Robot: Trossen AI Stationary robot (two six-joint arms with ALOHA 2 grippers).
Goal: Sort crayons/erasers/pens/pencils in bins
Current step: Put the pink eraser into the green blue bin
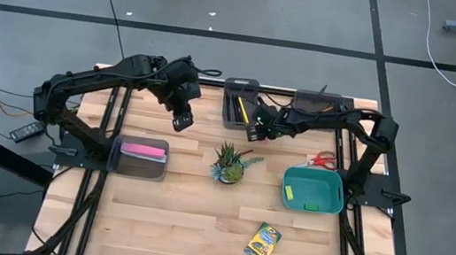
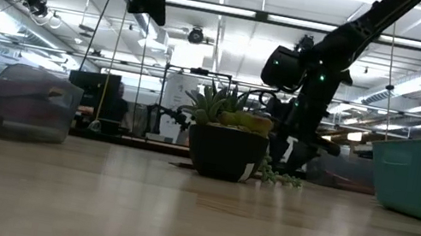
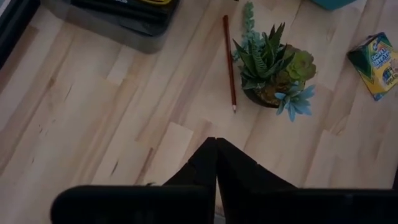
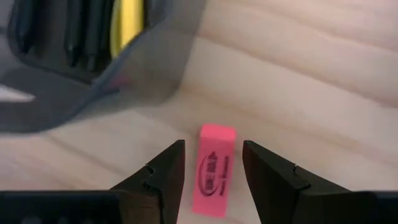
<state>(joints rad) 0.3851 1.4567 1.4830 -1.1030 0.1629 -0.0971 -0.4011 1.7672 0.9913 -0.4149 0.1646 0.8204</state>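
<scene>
A pink eraser lies flat on the table beside the dark bin, which holds black pens and a yellow one. My right gripper is low over the eraser and open, with one finger on each side of it and a gap showing on both sides. My left gripper is shut and holds nothing, high above the table, left of the dark bin. A red pencil lies on the wood next to the plant. The crayon box lies near the front edge.
A potted plant stands at mid-table. A grey bin on the left holds a long pink bar. The teal bin on the right holds a small yellow-green block. Another grey bin stands far right, and a red item lies near it.
</scene>
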